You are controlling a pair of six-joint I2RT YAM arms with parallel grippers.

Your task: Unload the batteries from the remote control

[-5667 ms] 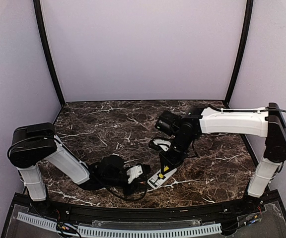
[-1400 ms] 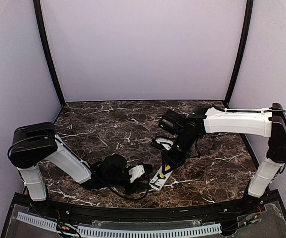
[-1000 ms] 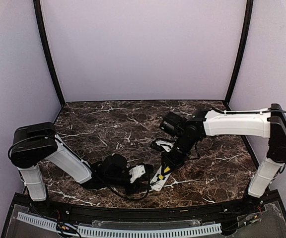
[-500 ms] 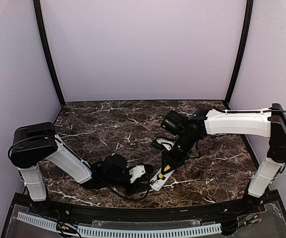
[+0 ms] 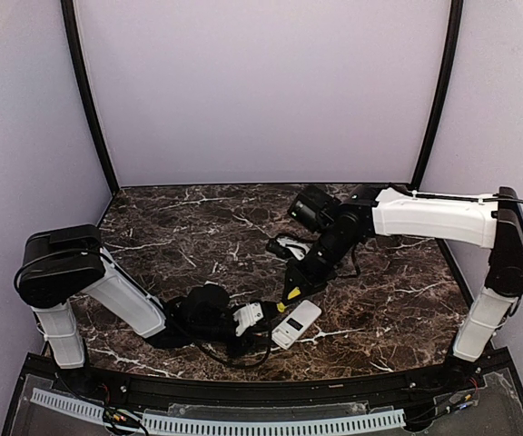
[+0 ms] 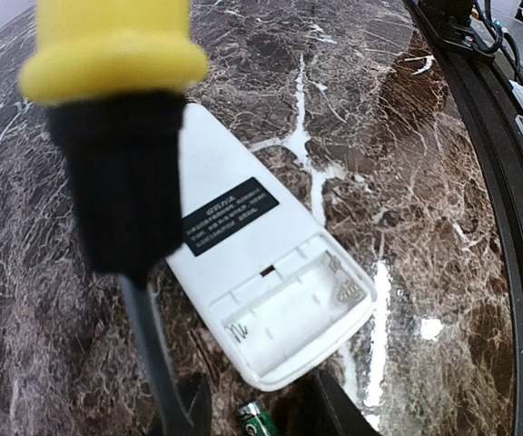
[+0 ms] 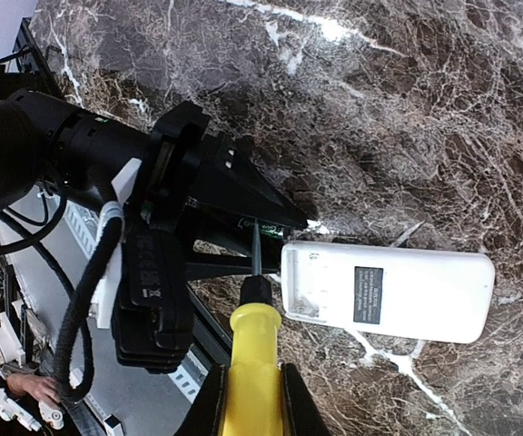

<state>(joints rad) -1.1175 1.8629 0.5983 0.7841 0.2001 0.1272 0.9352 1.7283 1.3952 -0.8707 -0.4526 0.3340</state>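
My right pincer [image 7: 252,404], clamped on the yellow-handled screwdriver [image 7: 254,341], has lifted off the flat white remote control [image 5: 296,323]; its bay is empty, with a small green-tipped battery [image 6: 257,421] inside my parted left pincer [image 6: 260,411]

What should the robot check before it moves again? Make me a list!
1. The remote control lies flat on the table: ok.
2. Its battery slot is empty: ok.
3. The right claw grips the screwdriver: ok.
4. The screwdriver tip is out of the slot: ok.
5. The left claw pinches the battery: not ok, it lies loose in the open claw.
6. A second battery is out: cannot tell, only one shows.
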